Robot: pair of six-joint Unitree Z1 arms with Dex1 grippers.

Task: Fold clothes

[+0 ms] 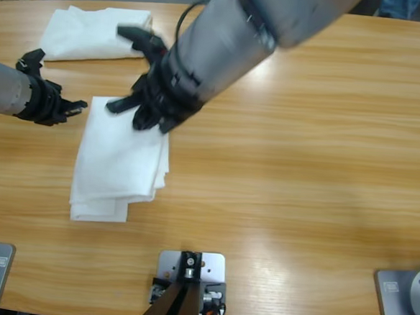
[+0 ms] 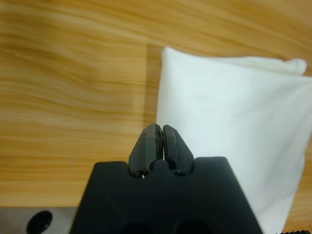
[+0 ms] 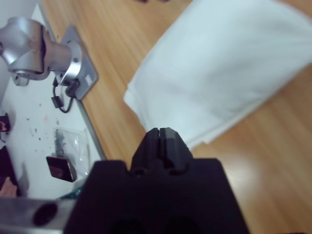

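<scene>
A white T-shirt (image 1: 119, 162) lies folded into a long rectangle left of the table's middle. It also fills the right of the left wrist view (image 2: 234, 112) and the upper part of the right wrist view (image 3: 219, 73). My left gripper (image 1: 80, 105) comes in from the left edge and stops just left of the shirt's upper corner. Its jaws (image 2: 160, 132) are shut on nothing. My right gripper (image 1: 120, 105) reaches down from the top and hovers over the shirt's upper edge. It is shut and empty too (image 3: 161, 132).
A second white T-shirt (image 1: 89, 34) lies loosely folded at the back left of the table. Bare wood (image 1: 304, 150) spreads to the right of the folded shirt. The table's edge (image 3: 90, 129) shows in the right wrist view, with floor clutter beyond it.
</scene>
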